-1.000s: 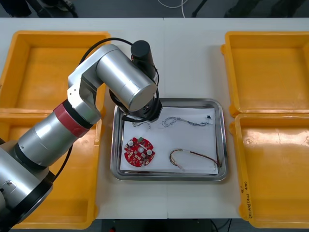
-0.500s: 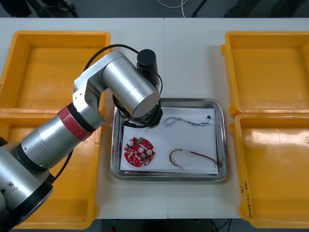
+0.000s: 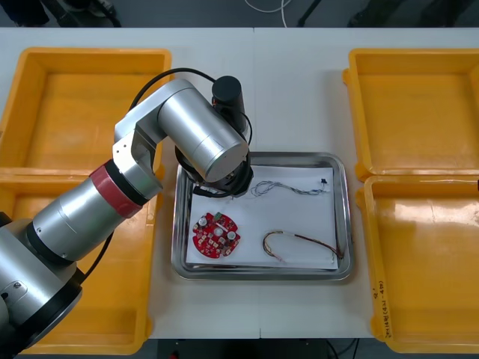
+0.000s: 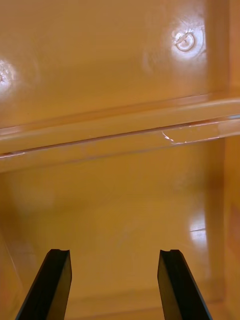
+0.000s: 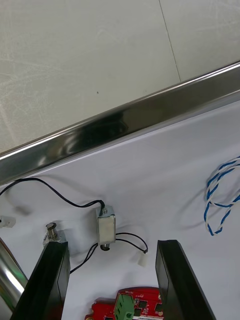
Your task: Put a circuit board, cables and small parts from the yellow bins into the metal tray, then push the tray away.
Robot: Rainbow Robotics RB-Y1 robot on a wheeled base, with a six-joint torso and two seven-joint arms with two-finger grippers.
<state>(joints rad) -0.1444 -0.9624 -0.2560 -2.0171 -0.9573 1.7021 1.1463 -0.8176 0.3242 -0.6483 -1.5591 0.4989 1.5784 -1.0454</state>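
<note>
Metal tray (image 3: 262, 275) at the centre of the table (image 3: 299, 75), white inside.

Near left of it: round red circuit board (image 3: 215, 234), lying flat. Near right: red and yellow cable (image 3: 299, 245), looped, one end running to the tray's right wall.

Farther in: twisted blue and white cable (image 3: 288, 187) strung across the far half. There is a small dark bit at its right end, too small to make out.

Left gripper (image 5: 112, 285) is over the tray's far left corner, hidden from above under its own wrist. In the wrist view its fingers stand wide apart, gripping nothing. The board's edge is cut off between them.

Just past the fingertips a small metal part (image 5: 106, 227) lies on the liner, with a thin black cable (image 5: 50, 192) curving off it. A second small metal part (image 5: 51, 231) sits against one finger, partly covered. Beyond them come the shiny tray rim and then bare table.

Right gripper (image 4: 115, 287) is spread wide and empty above the floor of one of the yellow bins (image 4: 120, 200); which one, cannot tell. A ridge where two bins meet crosses farther off.
</note>
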